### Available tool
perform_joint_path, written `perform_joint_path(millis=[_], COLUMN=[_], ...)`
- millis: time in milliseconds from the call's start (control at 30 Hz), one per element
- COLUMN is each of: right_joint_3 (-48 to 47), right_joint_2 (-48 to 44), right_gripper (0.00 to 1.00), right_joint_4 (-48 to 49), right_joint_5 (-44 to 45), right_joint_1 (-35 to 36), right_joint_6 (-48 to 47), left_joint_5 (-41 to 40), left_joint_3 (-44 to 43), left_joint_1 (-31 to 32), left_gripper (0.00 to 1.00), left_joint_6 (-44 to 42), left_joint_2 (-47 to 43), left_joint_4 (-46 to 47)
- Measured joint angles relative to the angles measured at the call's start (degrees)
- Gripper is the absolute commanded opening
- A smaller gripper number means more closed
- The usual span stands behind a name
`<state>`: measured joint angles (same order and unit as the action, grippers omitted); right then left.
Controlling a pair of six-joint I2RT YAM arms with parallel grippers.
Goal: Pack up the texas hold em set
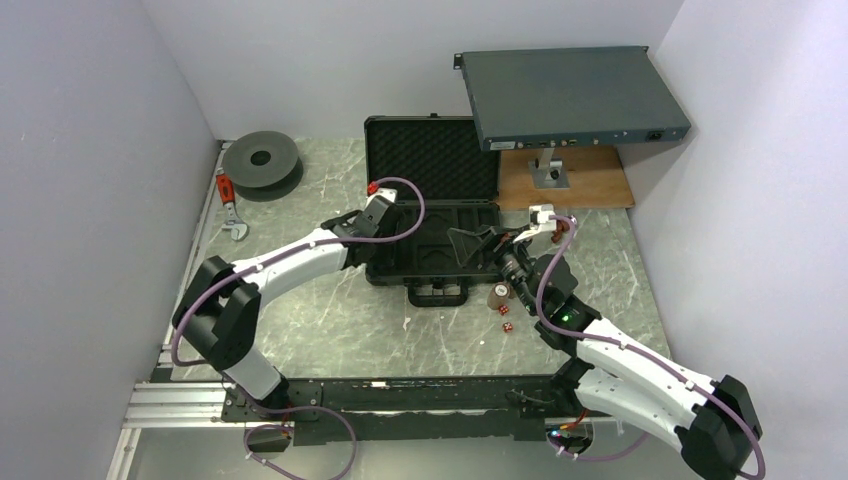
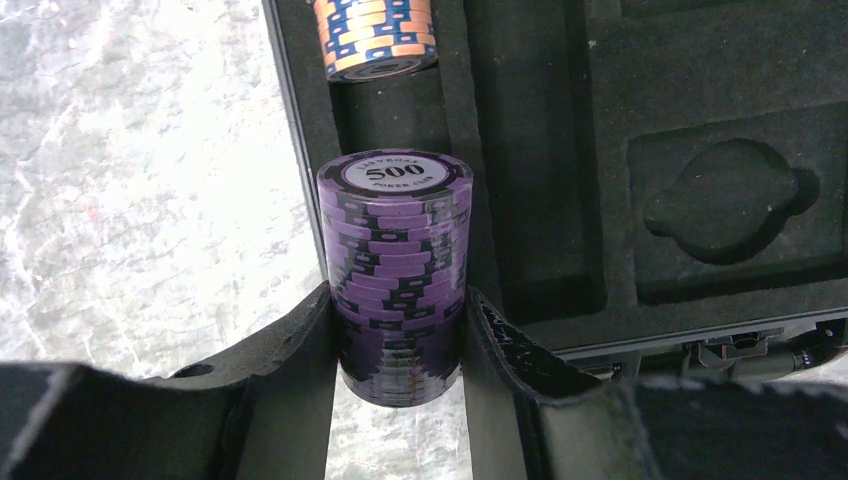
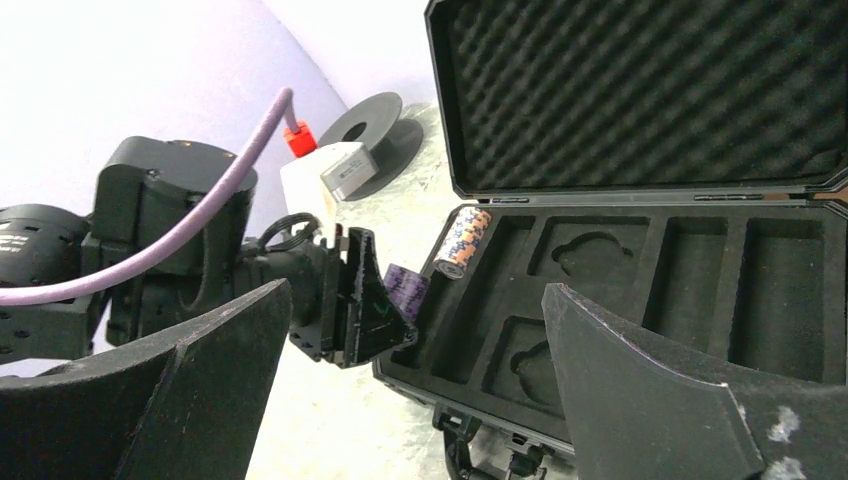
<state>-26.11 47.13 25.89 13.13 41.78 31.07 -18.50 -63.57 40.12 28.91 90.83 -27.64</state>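
The black case [image 1: 430, 200] lies open with its egg-crate foam lid [image 3: 640, 90] raised and its slotted tray [image 2: 560, 150] exposed. My left gripper [image 2: 398, 340] is shut on a purple chip stack [image 2: 398, 260], held over the tray's left edge just short of the leftmost slot. An orange-and-blue chip stack [image 2: 378, 35] lies in that slot farther back. My right gripper [image 3: 416, 290] stands open and empty above the tray's front right, facing the left gripper [image 3: 360, 305]. A brown chip stack [image 1: 499, 294] and two red dice [image 1: 505, 318] sit on the table before the case.
A grey metal rack box [image 1: 570, 95] rests above a wooden board [image 1: 565, 180] at the back right. A dark round spool [image 1: 262, 160] and a red-handled wrench [image 1: 230, 205] lie at the back left. White walls close in both sides.
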Motion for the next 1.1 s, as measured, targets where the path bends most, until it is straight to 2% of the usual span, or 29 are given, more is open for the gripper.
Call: perform_joint_path(millis=[300,400,467,700,900,1000,1100], right_joint_3=[0.00,0.00,0.02,0.00,0.00,0.02,0.02], right_joint_2=[0.00,0.00,-0.02,-0.02,-0.13,-0.15,-0.13], right_gripper=[1.00,1.00,1.00,1.00,1.00,1.00,1.00], right_joint_4=[0.04,0.04,0.04,0.04,0.07,0.09,0.24], right_joint_5=[0.66,1.11,1.38,1.60,1.62,1.60,1.60], right_joint_1=[0.87,0.92,0.96,0.96,0.96,1.07,1.18], right_joint_6=[-0.61,-0.87,-0.96,-1.09,-1.09,-1.09,-1.09], left_joint_5=[1.22,1.22,1.20,1.05,0.02,-0.57,-0.90], left_joint_3=[-1.42,-2.40,-3.23,-4.17,-4.17,-4.15,-4.04], left_joint_1=[-0.31,-0.46,-0.48,-0.61,-0.63,-0.68,-0.66], left_gripper=[0.00,0.04,0.10,0.48,0.68,0.72,0.70], left_joint_6=[-0.15,0.17,0.35,0.98,1.95,2.10,2.16], left_joint_2=[3.85,5.44,6.16,6.82,6.60,5.70,3.56], left_joint_4=[0.76,0.70,-0.02,-0.07,-0.11,-0.07,0.00])
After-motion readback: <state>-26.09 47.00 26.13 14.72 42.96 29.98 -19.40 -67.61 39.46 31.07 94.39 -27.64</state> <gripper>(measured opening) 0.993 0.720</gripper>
